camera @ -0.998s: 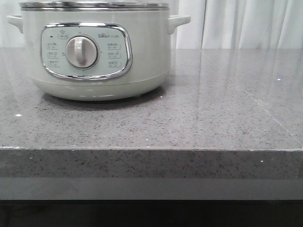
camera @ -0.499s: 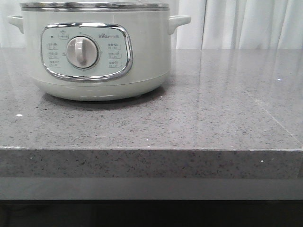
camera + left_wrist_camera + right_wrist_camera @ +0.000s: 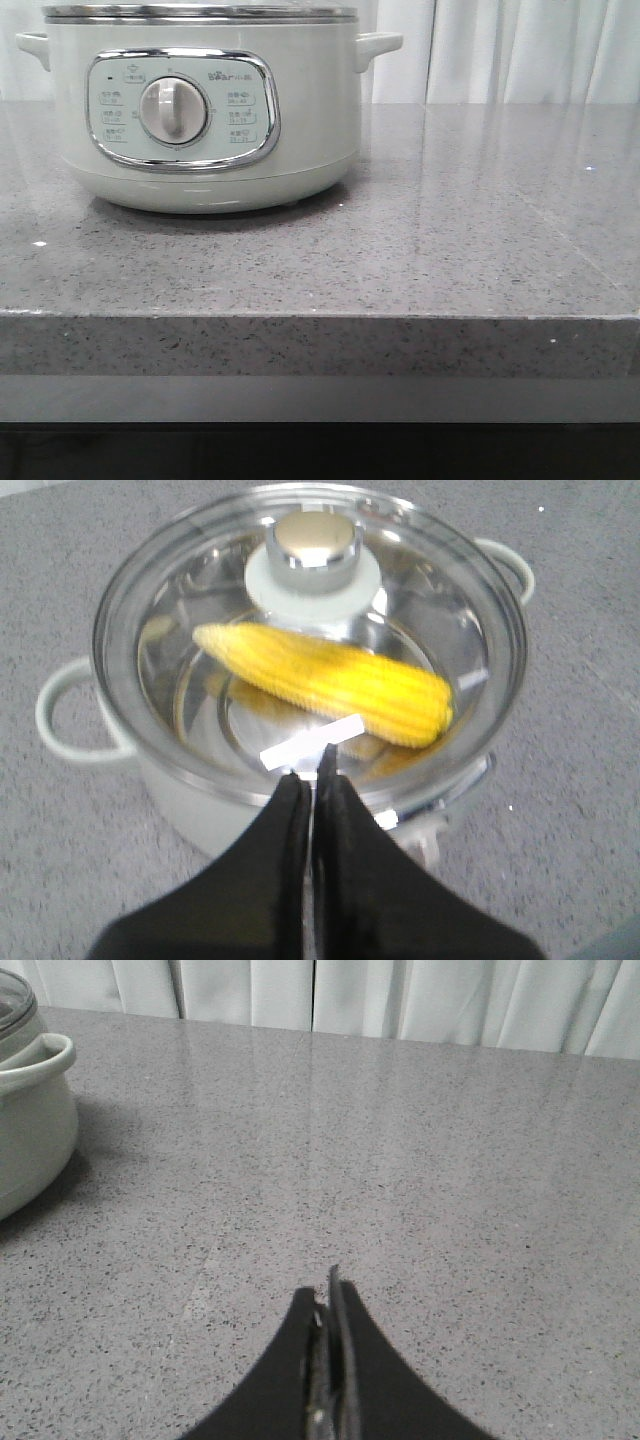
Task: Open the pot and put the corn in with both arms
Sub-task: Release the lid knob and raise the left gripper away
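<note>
The pot [image 3: 210, 150], pale grey-green with a chrome-framed panel and dial, stands at the back left of the counter. In the left wrist view its glass lid [image 3: 318, 542] with a steel knob sits on it. The yellow corn [image 3: 330, 680] lies inside the pot [image 3: 190, 810], seen through the glass. My left gripper [image 3: 312, 778] is shut and empty, hovering over the pot's rim. My right gripper [image 3: 326, 1295] is shut and empty above bare counter, well to the side of the pot [image 3: 30, 1130]. Neither gripper shows in the front view.
The grey speckled counter [image 3: 450, 250] stretches right of the pot, with its front edge [image 3: 320, 315] close to the camera. A white curtain [image 3: 520, 50] hangs behind the counter. The pot's side handle [image 3: 378, 45] sticks out to the right.
</note>
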`<action>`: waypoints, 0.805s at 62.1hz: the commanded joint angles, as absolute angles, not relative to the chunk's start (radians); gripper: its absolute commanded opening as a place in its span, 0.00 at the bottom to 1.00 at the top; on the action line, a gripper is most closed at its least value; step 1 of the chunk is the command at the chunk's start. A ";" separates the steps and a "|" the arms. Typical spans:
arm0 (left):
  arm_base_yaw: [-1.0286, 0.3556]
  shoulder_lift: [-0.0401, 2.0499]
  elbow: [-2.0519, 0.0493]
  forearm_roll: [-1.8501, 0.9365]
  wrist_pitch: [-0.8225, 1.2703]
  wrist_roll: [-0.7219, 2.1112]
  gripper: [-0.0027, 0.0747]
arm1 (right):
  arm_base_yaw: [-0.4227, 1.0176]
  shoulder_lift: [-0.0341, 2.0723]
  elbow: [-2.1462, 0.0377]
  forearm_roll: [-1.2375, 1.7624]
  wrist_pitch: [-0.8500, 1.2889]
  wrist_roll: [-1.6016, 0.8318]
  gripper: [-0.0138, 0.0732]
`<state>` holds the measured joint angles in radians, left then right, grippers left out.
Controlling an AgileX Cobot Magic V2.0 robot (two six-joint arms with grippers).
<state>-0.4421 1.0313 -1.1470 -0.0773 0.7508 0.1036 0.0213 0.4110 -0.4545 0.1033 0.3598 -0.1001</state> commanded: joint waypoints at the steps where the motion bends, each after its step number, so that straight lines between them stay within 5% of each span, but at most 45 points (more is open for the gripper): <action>1: -0.444 0.913 -1.045 -0.096 0.605 0.102 0.01 | 0.013 0.412 -0.480 0.103 0.274 -0.107 0.09; 24: -0.444 0.426 -0.601 -0.113 0.450 0.102 0.01 | 0.013 0.412 -0.480 0.103 0.281 -0.107 0.09; 50: -0.444 0.235 -0.534 -0.119 0.450 0.102 0.01 | 0.013 0.412 -0.480 0.103 0.281 -0.107 0.09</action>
